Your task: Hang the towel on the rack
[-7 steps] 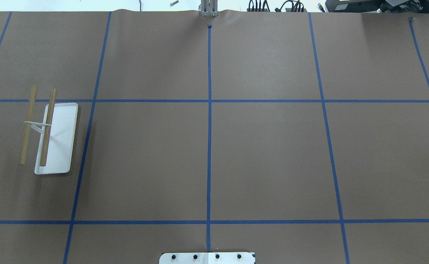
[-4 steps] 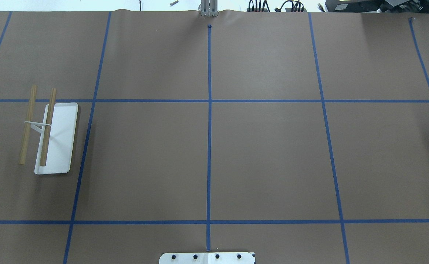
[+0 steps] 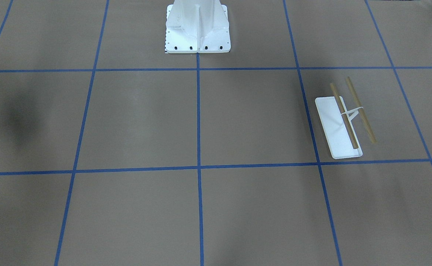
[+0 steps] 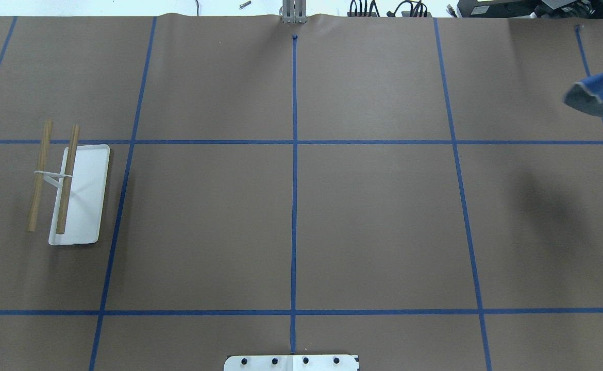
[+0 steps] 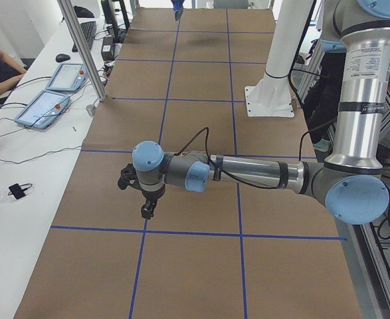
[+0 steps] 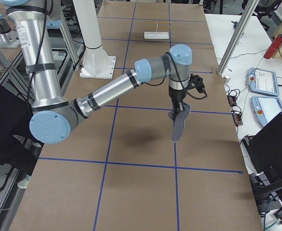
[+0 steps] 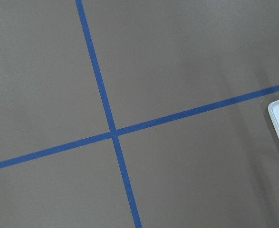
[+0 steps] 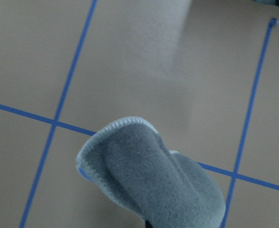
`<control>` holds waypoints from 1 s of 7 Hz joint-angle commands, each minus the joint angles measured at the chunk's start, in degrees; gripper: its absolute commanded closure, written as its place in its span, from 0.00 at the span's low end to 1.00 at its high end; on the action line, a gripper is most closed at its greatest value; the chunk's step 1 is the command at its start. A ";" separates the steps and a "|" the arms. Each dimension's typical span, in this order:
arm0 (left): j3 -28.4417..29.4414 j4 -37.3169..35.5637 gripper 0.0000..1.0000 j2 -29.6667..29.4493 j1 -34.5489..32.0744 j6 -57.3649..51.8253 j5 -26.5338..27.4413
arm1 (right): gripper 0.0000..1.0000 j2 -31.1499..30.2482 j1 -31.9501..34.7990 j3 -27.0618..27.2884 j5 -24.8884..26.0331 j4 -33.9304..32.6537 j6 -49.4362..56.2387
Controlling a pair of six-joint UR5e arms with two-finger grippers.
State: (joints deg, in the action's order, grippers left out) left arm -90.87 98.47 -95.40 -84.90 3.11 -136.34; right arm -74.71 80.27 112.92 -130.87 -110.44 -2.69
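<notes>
**Step in hand (judged):** transport of the cloth toward its stand.

The right gripper (image 6: 178, 109) is grasping the towel (image 4: 595, 95) by one end and holding it clear of the table (image 4: 373, 216). The cloth is hanging below the jaws in a loose fold. Its blue face is showing from overhead and its grey face is filling the right wrist view. It is sitting at the far right edge of the overhead view, with its shadow falling apart from it on the paper.

The rack (image 4: 69, 190) is standing on the left side of the table, well apart from the towel, with both wooden rods bare.

The left gripper (image 5: 146, 207) is hovering above the table. Only one side view is showing it, so I cannot tell whether its jaws are released or clenched. The left wrist camera is catching a corner of the rack's white tray, so this gripper is judged to be near the stand.

**Next move (judged):** the cloth is needing to travel across the full width of the table, staying high enough to clear the rods, before being draped over one of them. A pass to the left arm may be needed, since the stand is sitting on that arm's side.

**Writing and labels:** none is proving legible.
- The white pedestal (image 3: 197, 29) is showing bolts but no marking.
- The blue tape lines (image 4: 294, 206) are carrying no text.
- The tablets (image 6: 262, 82) on the side bench are appearing too small to read.
</notes>
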 commanded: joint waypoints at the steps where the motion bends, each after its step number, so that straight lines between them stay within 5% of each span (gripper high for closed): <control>1: -0.19 0.23 0.02 -8.00 5.14 20.50 -1.63 | 1.00 5.79 -10.60 5.09 0.08 -0.57 -15.67; 3: -0.28 0.85 0.02 -18.97 13.04 41.68 -4.28 | 1.00 8.87 -18.27 8.96 2.70 -0.30 -26.46; 5: 0.85 10.29 0.02 -26.81 23.42 65.49 -3.32 | 1.00 10.02 -23.72 11.00 6.04 3.36 -34.01; 7: 1.21 11.49 0.02 -35.68 29.58 83.46 0.08 | 1.00 10.11 -31.63 13.71 12.97 7.33 -43.41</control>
State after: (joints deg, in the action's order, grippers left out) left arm -89.95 108.83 -125.67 -59.46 75.58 -138.90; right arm -64.74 53.22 124.87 -121.73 -105.20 -40.84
